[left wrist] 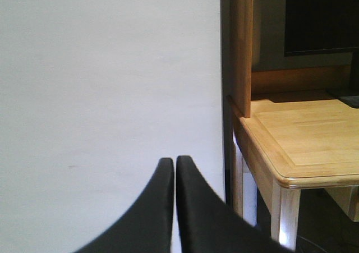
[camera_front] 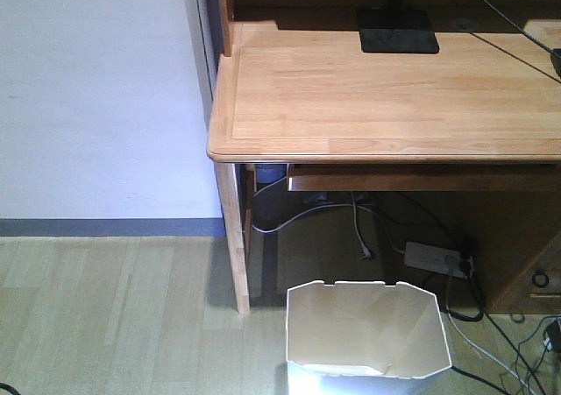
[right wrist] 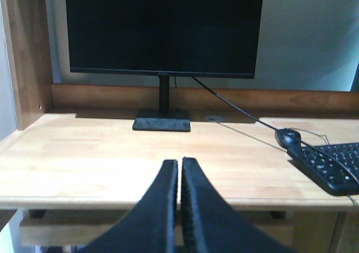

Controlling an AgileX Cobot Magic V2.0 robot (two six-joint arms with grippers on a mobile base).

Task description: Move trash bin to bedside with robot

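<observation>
Start of the bin transfer. The bin (camera_front: 368,329) stands upright on the floor (camera_front: 114,307), just in front of the tabletop (camera_front: 386,97) edge and to the right of the desk leg (camera_front: 233,237); its lower part is cut off by the frame. Its interior looks empty.

Handling (judged): white, thin-walled plastic – probably light, smooth and easily flexed. The open rim looks like the best hold, one wall pinched from above. A hard squeeze may buckle the wall, and a one-sided hold may let the bin tilt, so gripping two opposite walls seems safer.

Left gripper (left wrist: 174,159) and right gripper (right wrist: 179,161): fingers pressed together, nothing held, both raised to about tabletop height.

Views: only the front view shows the bin, a power strip (camera_front: 434,259) and cables under the desk – but no gripper. The left wrist view faces a bare wall (left wrist: 112,68) and the tabletop corner. The right wrist view shows the monitor (right wrist: 162,28), mouse (right wrist: 288,136) and keyboard (right wrist: 331,166). No bed is in view.
</observation>
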